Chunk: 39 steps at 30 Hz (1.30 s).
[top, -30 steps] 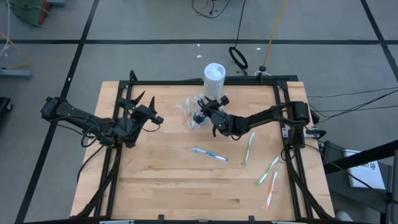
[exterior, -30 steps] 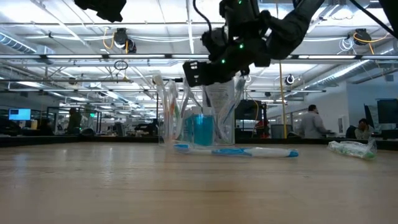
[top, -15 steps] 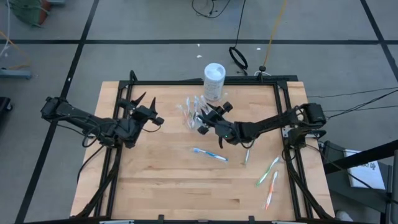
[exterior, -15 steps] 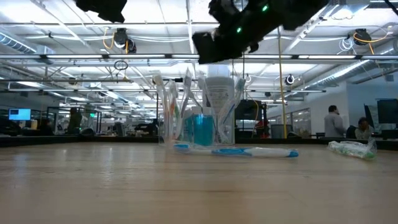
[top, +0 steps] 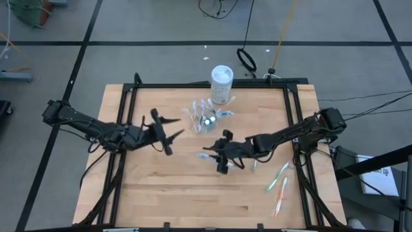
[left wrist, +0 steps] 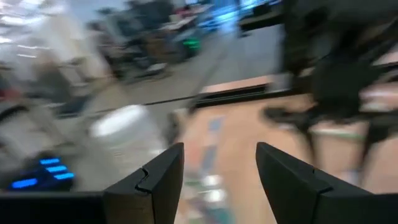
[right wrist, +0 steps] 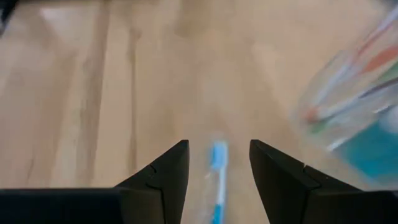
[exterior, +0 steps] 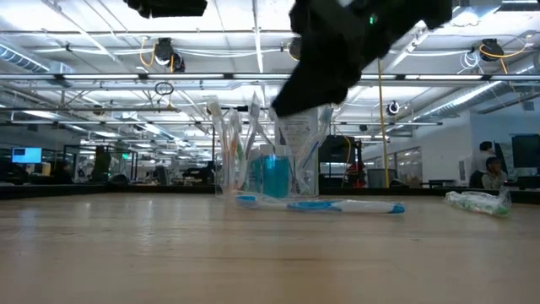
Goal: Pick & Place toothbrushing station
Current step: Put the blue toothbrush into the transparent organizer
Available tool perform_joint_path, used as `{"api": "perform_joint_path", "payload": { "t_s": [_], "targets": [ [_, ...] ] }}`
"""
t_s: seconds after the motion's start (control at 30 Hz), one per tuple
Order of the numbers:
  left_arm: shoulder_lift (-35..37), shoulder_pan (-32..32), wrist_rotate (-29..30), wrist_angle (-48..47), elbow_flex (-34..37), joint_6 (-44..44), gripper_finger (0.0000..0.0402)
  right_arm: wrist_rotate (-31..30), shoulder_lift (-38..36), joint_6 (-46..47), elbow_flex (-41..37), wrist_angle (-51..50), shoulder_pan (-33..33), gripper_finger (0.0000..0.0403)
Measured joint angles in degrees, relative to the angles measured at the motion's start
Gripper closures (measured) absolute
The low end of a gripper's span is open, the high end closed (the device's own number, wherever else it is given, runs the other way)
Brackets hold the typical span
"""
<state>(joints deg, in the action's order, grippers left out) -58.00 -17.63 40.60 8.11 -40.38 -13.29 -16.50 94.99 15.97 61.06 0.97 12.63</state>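
Right claw [right wrist: 217,171] open, blue toothbrush [right wrist: 217,180] lengthwise between fingers.

Two black, slender jointed arms, each a chain of matte dark links, run from black mounts fixed to a dark metal frame at the table's edges; thin black cables trail along the links; the left gripper [top: 168,133] ends in two pointed black fingers [left wrist: 155,182]; the right gripper [top: 223,154] carries tapered, pointed black fingers [right wrist: 163,175].
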Motion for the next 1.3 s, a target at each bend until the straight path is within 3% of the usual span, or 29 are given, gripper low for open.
{"api": "perform_joint_path", "payload": {
  "t_s": [0.13, 0.23, 0.47, 0.6, 0.73, 0.93, 1.3],
  "targets": [
    [-0.2, 0.6, -10.6, -1.0, 0.0, 6.3, 0.0195, 0.7, 2.4, 2.9, -2.8, -0.5, -0.3, 0.0245],
    [-0.6, 0.7, -14.5, -3.2, 0.0, 10.0, 0.0195, 3.3, 3.5, 3.2, -6.3, 0.8, -0.8, 0.0247],
    [-4.3, 1.0, -15.1, -3.3, 0.0, 11.9, 0.0195, 13.5, 7.9, 5.8, -12.2, 11.3, -2.5, 0.0248],
    [-7.3, 1.7, -15.1, -3.7, 0.1, 12.9, 0.0195, 13.6, 10.3, 0.7, -12.2, 13.4, -2.6, 0.0258],
    [-10.2, 2.3, -15.1, -3.7, 0.0, 16.4, 0.0195, 11.2, 11.1, -3.3, -12.2, 13.3, -2.8, 0.0298],
    [-12.6, 2.1, -18.6, -5.3, 0.0, 16.5, 0.0195, 10.8, 7.9, -5.2, -12.4, 11.4, -3.6, 0.0387],
    [-13.0, 2.6, -19.8, -7.6, 0.0, 10.9, 0.0195, 10.8, -6.7, -11.1, -12.4, 13.0, 1.2, 0.0392]
  ]
}}
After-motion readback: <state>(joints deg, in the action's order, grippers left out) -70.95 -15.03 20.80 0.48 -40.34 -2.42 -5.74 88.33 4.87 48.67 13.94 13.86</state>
